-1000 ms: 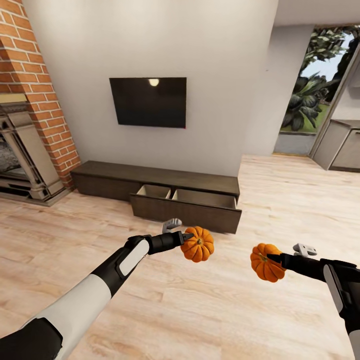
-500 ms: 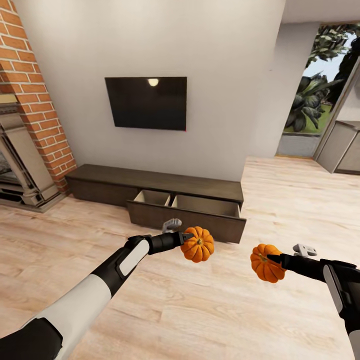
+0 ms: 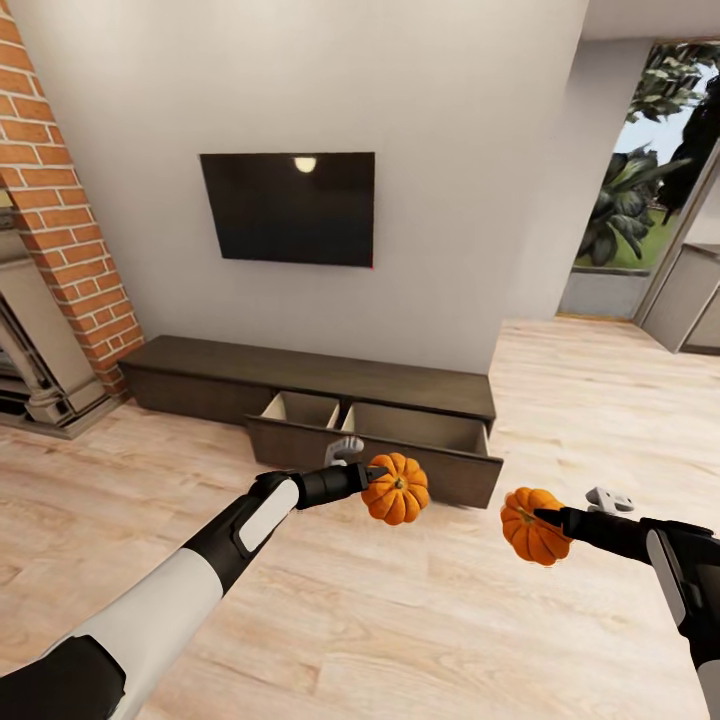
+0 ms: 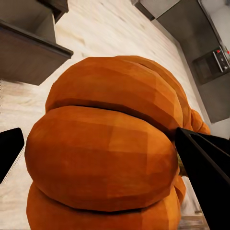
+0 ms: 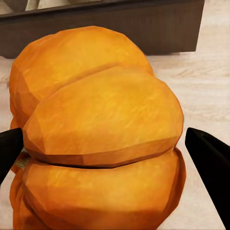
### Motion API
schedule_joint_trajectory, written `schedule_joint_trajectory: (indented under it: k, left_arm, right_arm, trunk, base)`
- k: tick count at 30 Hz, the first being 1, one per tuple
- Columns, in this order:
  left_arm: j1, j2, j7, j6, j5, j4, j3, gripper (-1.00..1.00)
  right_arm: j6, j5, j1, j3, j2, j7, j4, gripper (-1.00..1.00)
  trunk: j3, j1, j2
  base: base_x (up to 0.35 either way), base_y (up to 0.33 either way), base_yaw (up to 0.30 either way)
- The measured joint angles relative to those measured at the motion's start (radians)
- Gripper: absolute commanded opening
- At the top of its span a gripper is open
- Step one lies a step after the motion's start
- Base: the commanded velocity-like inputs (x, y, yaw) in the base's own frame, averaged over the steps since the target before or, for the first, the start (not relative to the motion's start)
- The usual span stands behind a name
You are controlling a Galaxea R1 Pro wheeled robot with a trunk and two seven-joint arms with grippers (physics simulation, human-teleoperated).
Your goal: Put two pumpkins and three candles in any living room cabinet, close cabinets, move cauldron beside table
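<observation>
I carry one orange ribbed pumpkin in each hand above the wooden floor. My left gripper (image 3: pixel 385 478) is shut on the left pumpkin (image 3: pixel 396 489) (image 4: pixel 110 148). My right gripper (image 3: pixel 540 516) is shut on the right pumpkin (image 3: pixel 531 526) (image 5: pixel 100 134). Ahead stands the long, low dark brown cabinet (image 3: pixel 200 362) against the white wall, with two drawers pulled open side by side (image 3: pixel 410 428), their pale insides showing. The left pumpkin hangs just in front of the open drawer fronts. Black fingers (image 4: pixel 206 177) (image 5: pixel 211 163) flank each pumpkin in the wrist views.
A black TV (image 3: pixel 288 207) hangs on the wall above the cabinet. A brick chimney (image 3: pixel 60 200) and a beige fireplace (image 3: pixel 35 350) stand at the left. A window with plants (image 3: pixel 640 180) and grey kitchen units (image 3: pixel 690 300) lie at the right.
The whole view has shifted: the cabinet and wall look closer and the fireplace has slid leftward, so the camera moved forward. Both arms hold the pumpkins as before.
</observation>
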Motion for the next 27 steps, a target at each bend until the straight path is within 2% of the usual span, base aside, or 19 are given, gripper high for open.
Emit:
schedule_joint_trajectory:
  k: [27]
  left_arm:
    - [0.000, 0.000, 0.001, -0.001, 0.000, 0.000, 0.000, -1.00]
  right_arm:
    - [0.000, 0.001, 0.000, 0.000, 0.000, 0.000, 0.000, -1.00]
  trunk:
    - [0.000, 0.000, 0.000]
  base:
    - [0.337, 0.000, 0.000]
